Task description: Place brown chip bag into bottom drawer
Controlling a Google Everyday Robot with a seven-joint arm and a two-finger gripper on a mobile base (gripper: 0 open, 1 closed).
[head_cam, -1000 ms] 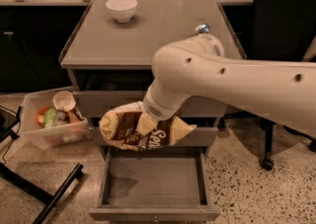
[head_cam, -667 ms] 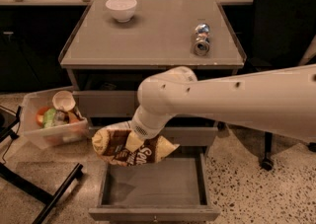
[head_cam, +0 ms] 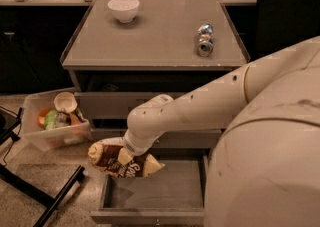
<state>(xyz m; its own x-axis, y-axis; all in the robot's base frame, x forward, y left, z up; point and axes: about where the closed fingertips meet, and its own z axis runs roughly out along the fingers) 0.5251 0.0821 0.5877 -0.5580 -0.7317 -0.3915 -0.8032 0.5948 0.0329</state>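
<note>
The brown chip bag (head_cam: 118, 159), crumpled with white script lettering, hangs from my gripper (head_cam: 131, 147) at the end of the white arm. It hovers over the back left corner of the open bottom drawer (head_cam: 165, 191), a shallow grey tray pulled out from the cabinet. The bag overlaps the drawer's left wall and sits a little above the tray floor. The gripper itself is mostly hidden behind the wrist and the bag.
A white bowl (head_cam: 123, 8) and a crushed silver-blue can (head_cam: 204, 40) stand on the grey cabinet top (head_cam: 155, 41). A clear plastic bin (head_cam: 50, 123) with cups and items sits on the floor to the left. Black stand legs (head_cam: 45, 196) lie at the lower left.
The arm has swung left and downward, carrying the chip bag lower toward the drawer's left side. The can on the cabinet top is now uncovered.
</note>
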